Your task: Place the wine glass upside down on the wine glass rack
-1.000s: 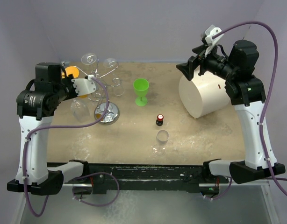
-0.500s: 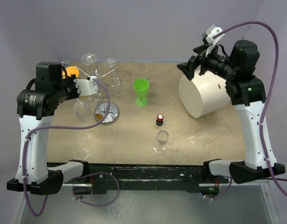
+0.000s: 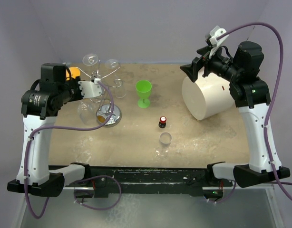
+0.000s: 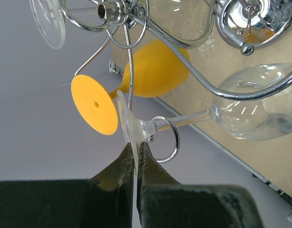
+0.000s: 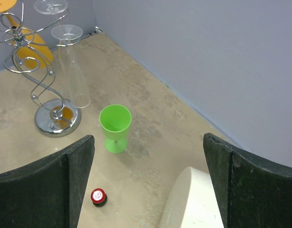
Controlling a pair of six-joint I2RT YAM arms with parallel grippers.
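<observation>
My left gripper [image 4: 135, 145] is shut on the rim of the foot [image 4: 127, 124] of a clear wine glass. The glass hangs bowl [image 4: 260, 102] down. Its stem crosses a curled wire ring [image 4: 167, 141] at the end of an arm of the silver wine glass rack [image 4: 136, 28]. From above, the left gripper [image 3: 92, 89] is beside the rack's post, and the glass bowl [image 3: 85, 111] hangs left of the shiny disc base [image 3: 109, 115]. My right gripper [image 3: 198, 66] is open and empty, high over the white cylinder [image 3: 208, 97].
An orange glass [image 4: 150, 69] and other clear glasses [image 3: 112, 64] hang on the rack. On the table stand a green goblet [image 3: 143, 92], a small red-capped bottle [image 3: 162, 122] and a clear glass [image 3: 163, 144]. The back wall is close behind the rack.
My left gripper has shifted slightly right, toward the rack's post, carrying the clear wine glass with it. The right arm has not moved.
</observation>
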